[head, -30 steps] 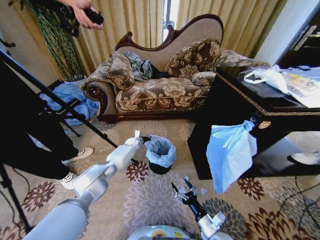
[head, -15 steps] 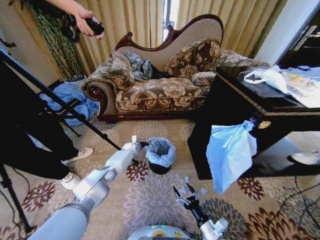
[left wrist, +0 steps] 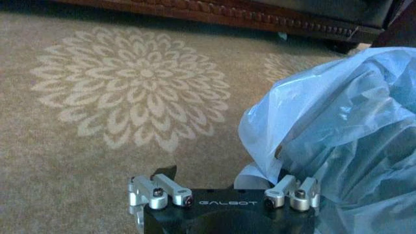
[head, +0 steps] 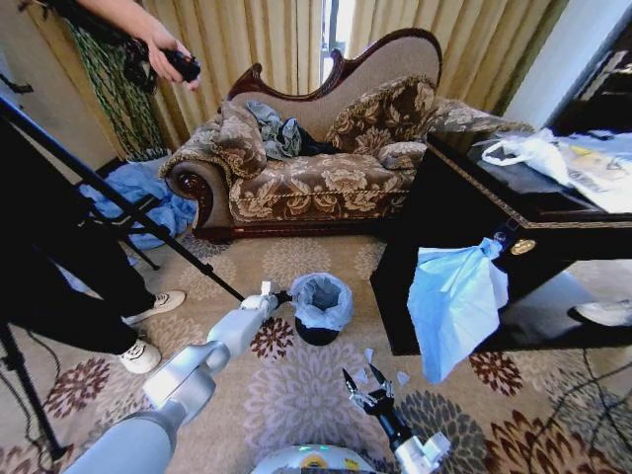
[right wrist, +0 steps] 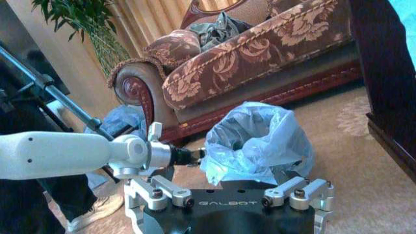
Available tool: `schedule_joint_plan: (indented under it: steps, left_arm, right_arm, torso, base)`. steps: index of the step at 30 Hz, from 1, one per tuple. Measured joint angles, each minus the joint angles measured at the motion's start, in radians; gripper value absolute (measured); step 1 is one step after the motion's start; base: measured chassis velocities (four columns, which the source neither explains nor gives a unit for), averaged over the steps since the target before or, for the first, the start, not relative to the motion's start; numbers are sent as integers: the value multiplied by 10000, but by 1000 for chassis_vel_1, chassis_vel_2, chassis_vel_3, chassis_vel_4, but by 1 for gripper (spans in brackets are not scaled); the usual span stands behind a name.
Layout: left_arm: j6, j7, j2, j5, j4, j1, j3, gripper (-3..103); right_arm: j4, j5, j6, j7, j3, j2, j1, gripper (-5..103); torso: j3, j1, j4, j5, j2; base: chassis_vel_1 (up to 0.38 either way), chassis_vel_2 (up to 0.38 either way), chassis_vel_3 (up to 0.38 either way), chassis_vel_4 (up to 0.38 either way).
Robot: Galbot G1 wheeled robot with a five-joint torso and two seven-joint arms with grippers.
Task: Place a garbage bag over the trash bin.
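Garbage bag (head: 320, 299) already draped over the trash bin (head: 315, 333) in front of the sofa (head: 316, 158), left pincer (head: 285, 295) at its rim, grip unclear, right pincer (head: 363, 387) spread, idle nearby; hem needs tidying.

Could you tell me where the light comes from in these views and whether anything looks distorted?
Head view: daylight enters through the gap in the curtains behind the sofa; straight edges bow toward the frame's borders, a wide-angle effect. Left wrist view: fairly evenly lit and mostly beige, with only the garbage bag bluish. Right wrist view: evenly lit, warm tones.
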Motion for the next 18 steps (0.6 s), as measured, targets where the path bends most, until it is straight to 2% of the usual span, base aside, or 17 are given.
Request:
schedule_joint_plan:
  steps: [4, 7, 18]
  left_arm:
    - [151, -9, 276, -24, -542, 167, 182, 94]
    - [295, -37, 581, -123, -1043, 312, 314, 91]
    - [945, -51, 1888, -640, -2759, 739, 649, 89]
  right_arm:
    - [-34, -7, 2, 10, -5, 64, 7, 99]
    - [-70, -15, 2, 18, -62, 126, 58, 99]
    - [-187, -33, 0, 26, -174, 219, 238, 99]
  torso:
    - [0, 0, 1, 0, 0]
    - [0, 0, 1, -2, 0]
    - [0, 0, 1, -2, 0]
  base:
    - [0, 0, 0, 0]
    - [0, 0, 0, 0]
    - [0, 0, 0, 0]
